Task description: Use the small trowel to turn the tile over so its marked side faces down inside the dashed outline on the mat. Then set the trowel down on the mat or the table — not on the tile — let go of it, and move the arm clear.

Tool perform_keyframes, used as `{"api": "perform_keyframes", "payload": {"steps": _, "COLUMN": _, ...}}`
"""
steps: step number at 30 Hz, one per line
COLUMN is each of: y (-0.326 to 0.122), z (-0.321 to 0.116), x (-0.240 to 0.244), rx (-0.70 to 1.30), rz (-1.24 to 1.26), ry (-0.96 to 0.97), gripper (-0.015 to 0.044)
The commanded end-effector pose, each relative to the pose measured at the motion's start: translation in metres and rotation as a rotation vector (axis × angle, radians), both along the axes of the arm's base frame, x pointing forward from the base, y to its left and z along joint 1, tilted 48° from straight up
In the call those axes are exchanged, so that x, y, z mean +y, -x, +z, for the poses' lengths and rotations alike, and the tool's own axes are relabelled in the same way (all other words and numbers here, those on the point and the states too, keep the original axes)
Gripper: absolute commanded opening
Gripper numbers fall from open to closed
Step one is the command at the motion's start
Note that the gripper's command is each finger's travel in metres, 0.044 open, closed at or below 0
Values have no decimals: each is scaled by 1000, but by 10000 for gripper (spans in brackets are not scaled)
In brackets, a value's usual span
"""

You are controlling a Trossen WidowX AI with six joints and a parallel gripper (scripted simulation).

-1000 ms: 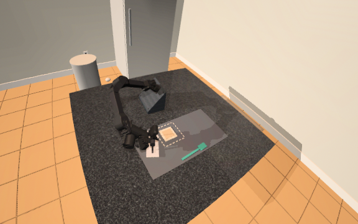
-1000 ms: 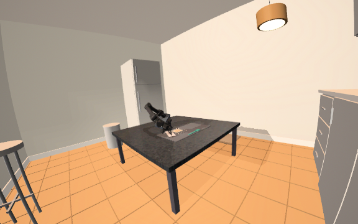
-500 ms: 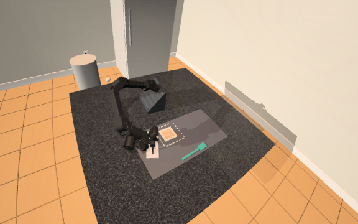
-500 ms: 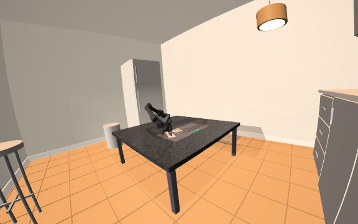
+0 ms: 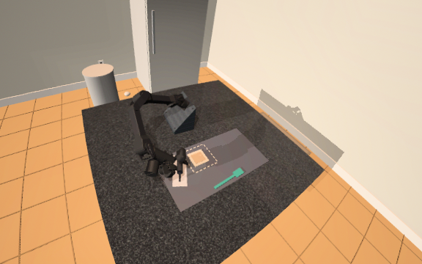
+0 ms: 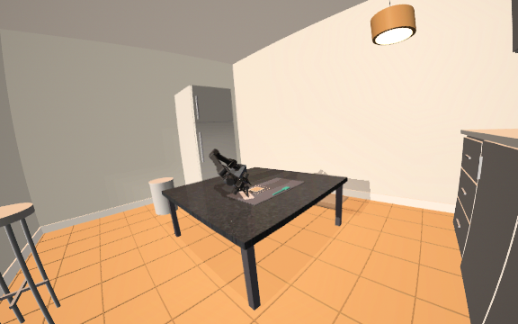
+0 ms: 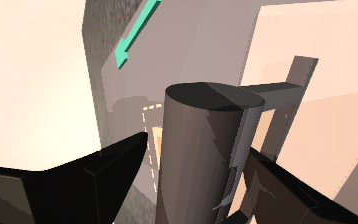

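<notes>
Tile (image 5: pixel 198 158) (image 6: pixel 256 189) (image 7: pixel 158 142) inside outline; flip unconfirmed. My hand (image 5: pixel 182 161) (image 6: pixel 245 188) (image 7: pixel 194 145) wide around trowel handle (image 5: pixel 179 166) (image 7: pixel 200 155), not gripping. Withdrawal outstanding.

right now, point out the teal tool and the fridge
teal tool (image 5: pixel 226 180) (image 6: pixel 280 192) (image 7: pixel 139 26): top, exterior and wrist views, on its handle
fridge (image 5: pixel 176 45) (image 6: pixel 218 139): top and exterior views, on its door front

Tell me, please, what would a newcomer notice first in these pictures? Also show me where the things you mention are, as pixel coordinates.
Probably the green tool (image 5: pixel 226 180) (image 6: pixel 281 191) (image 7: pixel 137 27), bright against the grey mat (image 5: pixel 229 147) (image 6: pixel 265 197) (image 7: pixel 195 55). Next, the black arm (image 5: pixel 138 121) (image 6: pixel 226 162) bending over the mat's edge, near an orange-centred square (image 5: pixel 198 158) (image 6: pixel 256 189) inside a dashed outline (image 5: pixel 215 155) (image 7: pixel 150 145).
</notes>
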State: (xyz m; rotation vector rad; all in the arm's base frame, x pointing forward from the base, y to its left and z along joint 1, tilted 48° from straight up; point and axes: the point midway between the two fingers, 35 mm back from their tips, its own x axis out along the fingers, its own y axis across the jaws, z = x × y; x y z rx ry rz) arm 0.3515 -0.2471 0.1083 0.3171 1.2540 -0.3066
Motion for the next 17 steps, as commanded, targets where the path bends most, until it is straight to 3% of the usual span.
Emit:
{"api": "perform_keyframes", "payload": {"steps": 1, "y": 5, "z": 26, "x": 0, "rx": -9, "rz": 1, "ry": 5, "gripper": 300}}
{"api": "perform_keyframes", "payload": {"steps": 5, "y": 15, "z": 54, "x": 2, "rx": -8, "rz": -1, "ry": 7, "gripper": 300}}
{"api": "perform_keyframes", "payload": {"steps": 10, "y": 16, "z": 56, "x": 5, "rx": -8, "rz": -1, "ry": 7, "gripper": 300}}
{"api": "perform_keyframes", "payload": {"steps": 17, "y": 47, "z": 89, "x": 92, "rx": -15, "rz": -3, "ry": 8, "gripper": 300}}
